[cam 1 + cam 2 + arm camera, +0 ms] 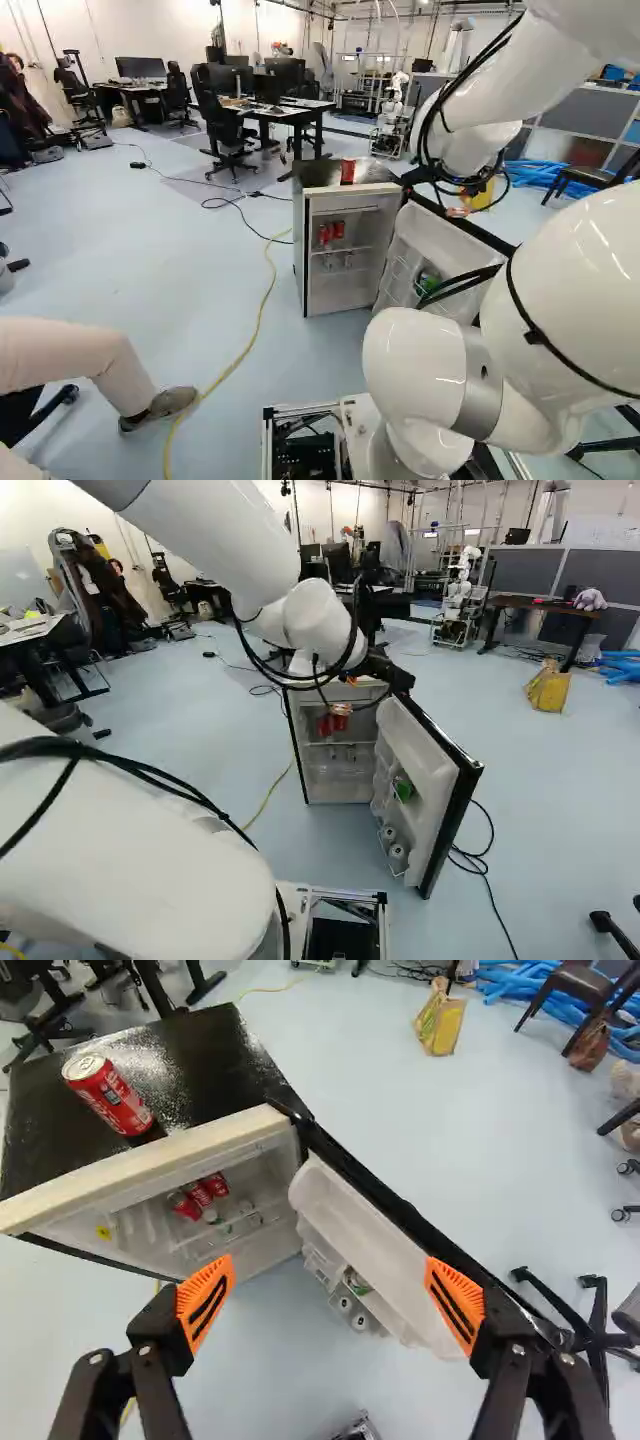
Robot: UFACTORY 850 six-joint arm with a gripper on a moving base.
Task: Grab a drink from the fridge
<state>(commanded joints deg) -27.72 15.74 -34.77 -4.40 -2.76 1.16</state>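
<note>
Gripper (332,1290): fingers spread wide, nothing pinched, presumably kept ready to straddle a can. It hangs high beside the open door (430,745). The door stands swung out to the right of the fridge (195,1148), leaving the shelves reachable from the near side. Drinks for the task: red cans (338,230) stand together inside on an upper shelf, left of the door. One further red can (108,1095) stands upright on the fridge top, supported by its flat surface. Assessment: approach stage; the gripper needs lowering leftward, with risk of striking the door.
</note>
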